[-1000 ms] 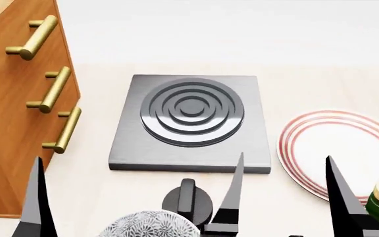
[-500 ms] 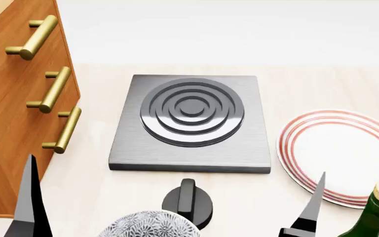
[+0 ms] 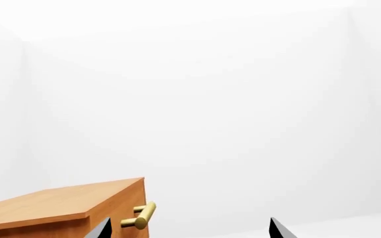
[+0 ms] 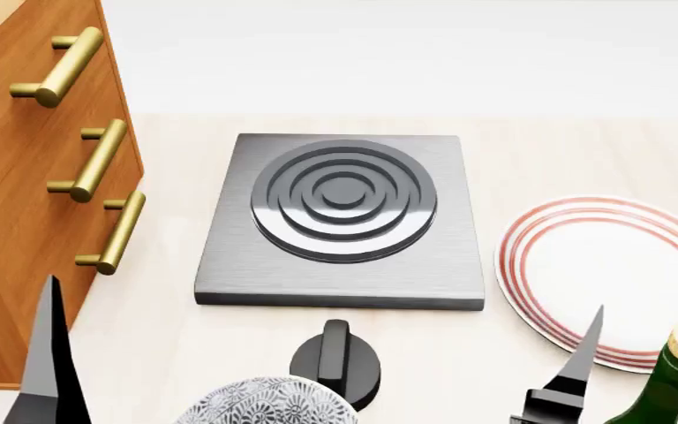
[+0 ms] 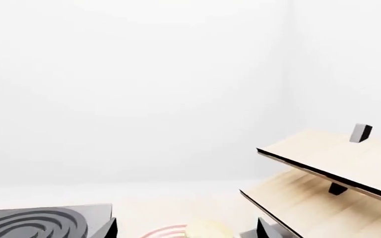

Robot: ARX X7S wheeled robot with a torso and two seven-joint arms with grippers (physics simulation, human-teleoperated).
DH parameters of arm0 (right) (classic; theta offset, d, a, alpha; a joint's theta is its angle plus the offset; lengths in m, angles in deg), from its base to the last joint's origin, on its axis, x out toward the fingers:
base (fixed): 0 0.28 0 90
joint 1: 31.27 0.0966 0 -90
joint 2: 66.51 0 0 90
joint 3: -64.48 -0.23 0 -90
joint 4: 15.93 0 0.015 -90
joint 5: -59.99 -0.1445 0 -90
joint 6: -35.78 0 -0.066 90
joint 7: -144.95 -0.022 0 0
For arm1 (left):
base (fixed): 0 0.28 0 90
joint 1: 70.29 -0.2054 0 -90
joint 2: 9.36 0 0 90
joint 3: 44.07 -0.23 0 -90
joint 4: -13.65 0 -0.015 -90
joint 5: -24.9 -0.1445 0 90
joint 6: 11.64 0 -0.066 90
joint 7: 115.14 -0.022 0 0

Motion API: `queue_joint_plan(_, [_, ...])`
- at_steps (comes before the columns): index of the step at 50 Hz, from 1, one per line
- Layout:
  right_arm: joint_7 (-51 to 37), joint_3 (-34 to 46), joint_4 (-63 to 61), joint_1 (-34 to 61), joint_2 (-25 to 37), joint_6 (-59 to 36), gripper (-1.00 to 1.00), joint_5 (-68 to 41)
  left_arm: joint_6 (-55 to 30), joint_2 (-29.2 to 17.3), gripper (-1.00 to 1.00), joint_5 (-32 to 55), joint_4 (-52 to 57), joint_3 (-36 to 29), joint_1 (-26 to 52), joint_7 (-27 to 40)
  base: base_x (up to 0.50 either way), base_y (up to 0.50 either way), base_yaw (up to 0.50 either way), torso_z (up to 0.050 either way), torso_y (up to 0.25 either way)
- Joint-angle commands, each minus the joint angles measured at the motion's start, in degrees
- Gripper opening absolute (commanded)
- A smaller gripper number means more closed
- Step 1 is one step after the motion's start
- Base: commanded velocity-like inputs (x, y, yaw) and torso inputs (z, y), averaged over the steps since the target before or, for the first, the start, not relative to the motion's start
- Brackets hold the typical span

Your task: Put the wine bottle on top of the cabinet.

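Edging black right gripper w/ jaws apart & empty back toward tall dark green cork-stoppered wine bottle beside red-ringed plate, closing on neck for grasp; left gripper idling, grip state unclear, by reddish-brown brass-handled cabinet.

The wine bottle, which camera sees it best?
The head view: the wine bottle shows its green neck and cork at the bottom right corner. The right wrist view catches only a pale blur that may be its cork. The left wrist view misses it.

Bare cabinet top, open air above
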Motion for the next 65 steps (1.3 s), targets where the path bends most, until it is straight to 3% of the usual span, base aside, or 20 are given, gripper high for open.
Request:
queue_joint_plan(1, [1.91, -0.85, 5.16, 2.19, -1.34, 0.88, 1.0, 1.58, 1.85, 1.67, 1.0, 0.5, 0.42, 2.25, 0.0, -1.73, 0.0, 0.0, 0.0, 0.0, 0.0])
queue_joint_plan(26, [1.93, -1.5, 9.76, 1.4, -2.27, 4.27, 1.0, 0.71, 1.41, 1.67, 1.0, 0.36, 0.42, 2.05, 0.1, -1.67, 0.0, 0.0, 0.0, 0.0, 0.0])
queue_joint_plan(27, [1.93, -1.48, 9.8, 1.26, -2.28, 4.69, -1.0, 0.88, 1.22, 1.66, 1.0, 0.34, 0.42, 2.04, 0.21, -1.7, 0.0, 0.0, 0.0, 0.0, 0.0])
queue_joint_plan(45, [2.18, -1.12, 10.99, 1.07, -2.41, 5.69, -1.0, 0.45, 0.92, 1.66, 1.0, 0.26, 0.42, 1.88, 0.15, -1.83, 0.0, 0.0, 0.0, 0.0, 0.0])
queue_joint_plan(52, [1.94, -3.19, 5.82, 3.75, -1.07, 0.38, -1.0, -4.73, -3.67, 1.48, 1.0, 3.2, 0.41, 2.95, 0.73, -2.05, 0.0, 0.0, 0.0, 0.0, 0.0])
queue_joint_plan(65, [0.6, -2.11, -1.05, 10.15, 2.69, -8.86, -1.0, -7.02, -4.09, 1.54, 1.0, 1.66, 0.41, 1.37, 0.78, -2.45, 0.0, 0.0, 0.0, 0.0, 0.0])
